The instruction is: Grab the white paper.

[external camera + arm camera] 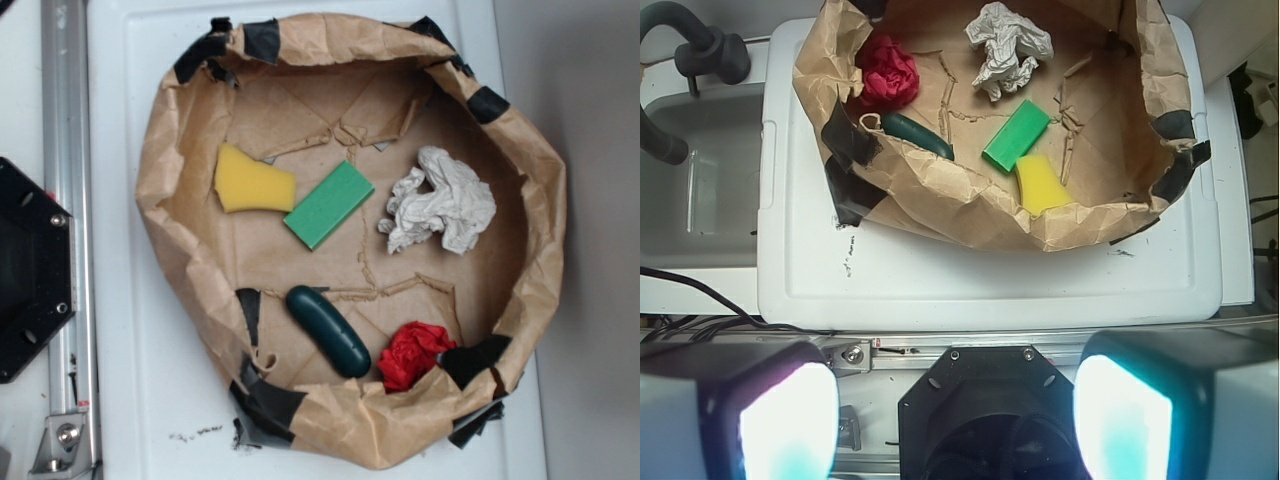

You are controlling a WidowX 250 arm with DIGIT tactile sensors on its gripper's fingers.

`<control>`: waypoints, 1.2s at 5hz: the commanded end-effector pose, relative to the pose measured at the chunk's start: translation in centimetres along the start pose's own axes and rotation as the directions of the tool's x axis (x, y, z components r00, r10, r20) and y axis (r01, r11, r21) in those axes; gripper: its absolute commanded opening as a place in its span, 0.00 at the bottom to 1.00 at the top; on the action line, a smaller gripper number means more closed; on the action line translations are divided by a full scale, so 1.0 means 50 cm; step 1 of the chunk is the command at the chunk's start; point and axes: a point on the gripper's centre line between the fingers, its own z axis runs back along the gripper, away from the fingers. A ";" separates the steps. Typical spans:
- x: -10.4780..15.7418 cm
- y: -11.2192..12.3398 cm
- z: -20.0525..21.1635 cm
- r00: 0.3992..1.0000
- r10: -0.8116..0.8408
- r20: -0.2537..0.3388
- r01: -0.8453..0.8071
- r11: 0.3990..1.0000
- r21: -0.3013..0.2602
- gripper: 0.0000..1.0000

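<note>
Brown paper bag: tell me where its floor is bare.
Inside the taped brown paper bag, bare floor lies above the yellow sponge and green rectangular block, and between the crumpled white paper and crumpled red paper ball. It is crowded near the dark green oblong object.

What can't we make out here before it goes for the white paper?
- End effector: wrist view shows only two blurred fingers, tips cut off by the bottom edge; absent from the exterior view.
- Pickle: lower side hidden by the bag wall, wrist view.
- White paper underside: hidden in both views.
</note>
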 end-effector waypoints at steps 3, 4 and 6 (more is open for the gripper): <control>0.197 0.037 -0.132 0.948 -0.247 0.202 0.232 0.968 0.091 1.00; 0.276 0.054 -0.221 0.975 -0.170 0.142 0.159 0.984 0.079 1.00; 0.361 0.077 -0.365 0.987 -0.155 0.042 0.150 0.984 0.100 1.00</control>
